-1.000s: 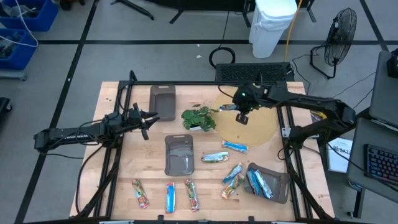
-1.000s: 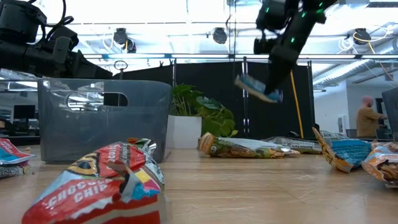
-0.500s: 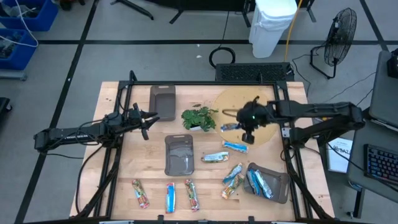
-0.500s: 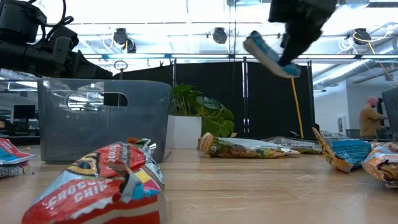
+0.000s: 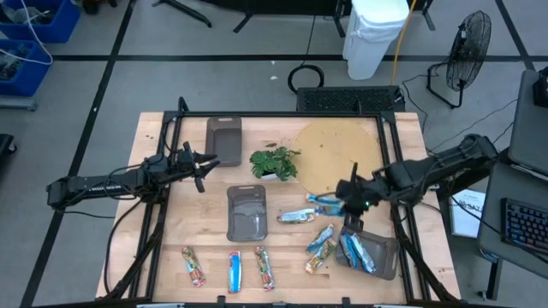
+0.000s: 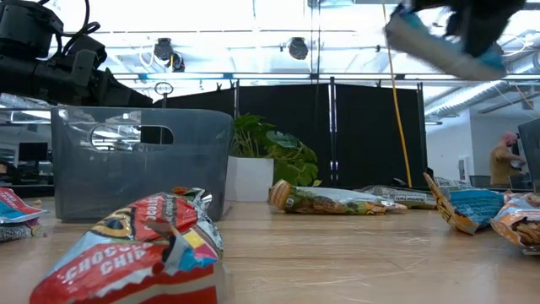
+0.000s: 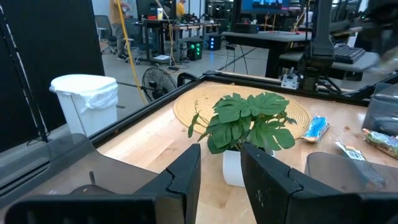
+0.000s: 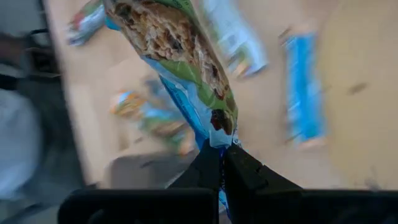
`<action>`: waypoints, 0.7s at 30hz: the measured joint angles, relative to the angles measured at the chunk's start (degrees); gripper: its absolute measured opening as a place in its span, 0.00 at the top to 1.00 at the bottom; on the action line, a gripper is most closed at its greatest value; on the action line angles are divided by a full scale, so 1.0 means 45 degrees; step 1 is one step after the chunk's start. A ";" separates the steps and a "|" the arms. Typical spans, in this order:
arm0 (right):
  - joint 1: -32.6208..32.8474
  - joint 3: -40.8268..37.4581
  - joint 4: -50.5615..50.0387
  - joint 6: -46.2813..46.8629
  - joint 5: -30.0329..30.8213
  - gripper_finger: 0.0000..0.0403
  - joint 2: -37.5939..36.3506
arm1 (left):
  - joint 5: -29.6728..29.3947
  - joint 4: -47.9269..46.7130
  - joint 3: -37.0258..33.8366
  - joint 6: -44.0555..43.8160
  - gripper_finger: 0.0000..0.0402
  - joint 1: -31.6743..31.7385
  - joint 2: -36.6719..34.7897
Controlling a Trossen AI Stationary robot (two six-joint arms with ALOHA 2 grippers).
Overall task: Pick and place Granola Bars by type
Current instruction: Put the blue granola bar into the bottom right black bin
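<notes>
Granola bar (image 8: 186,81), blue and green wrapped, hangs in the air pinched by 1 end between the clenched fingers of the right gripper (image 5: 353,205). Below and just beside that gripper sits a grey tray (image 5: 385,265) holding more blue bars (image 5: 355,252), with 1 blue bar (image 5: 324,202) on the table near it. Well apart, the left gripper (image 7: 219,163) waits facing the plant (image 5: 274,162), fingers parted around nothing.

The table (image 5: 171,214) is seen from directly overhead and level from its edge; the plant (image 5: 274,162) is shared by both views.
</notes>
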 joint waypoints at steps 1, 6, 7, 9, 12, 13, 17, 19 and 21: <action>0.0361 0.0000 0.0007 0.0680 -0.0048 1.00 0.0000 | 0.0000 0.0000 0.0000 -0.0002 0.71 0.0000 0.0000; 0.2051 0.0000 0.0019 0.4339 -0.0800 1.00 0.0000 | 0.0000 0.0000 0.0000 -0.0003 0.71 -0.0002 0.0000; 0.2348 0.0000 0.0030 0.5196 -0.0886 1.00 0.0000 | 0.0000 0.0000 0.0000 0.0000 0.71 0.0000 0.0000; 0.2933 0.0000 0.0020 0.6887 -0.0951 1.00 0.0000 | 0.0000 0.0000 0.0000 -0.0001 0.71 0.0000 0.0000; 0.3816 0.0000 -0.0187 0.9306 -0.0937 1.00 0.0005 | 0.0000 0.0000 0.0000 -0.0001 0.71 0.0000 0.0000; 0.4097 0.0000 -0.0368 0.9985 -0.0946 1.00 0.0005 | 0.0000 0.0000 0.0000 0.0000 0.71 -0.0004 0.0000; 0.4994 0.0000 -0.1190 1.2157 -0.0909 1.00 0.0012 | 0.0000 0.0000 0.0000 -0.0005 0.71 -0.0001 0.0000; 0.5349 -0.0122 -0.1431 1.2968 -0.0703 1.00 0.0024 | 0.0000 0.0000 0.0000 -0.0005 0.71 0.0000 0.0000; 0.5638 -0.0407 -0.1364 1.3522 -0.0649 1.00 0.0027 | 0.0000 0.0000 0.0000 -0.0001 0.71 0.0000 0.0000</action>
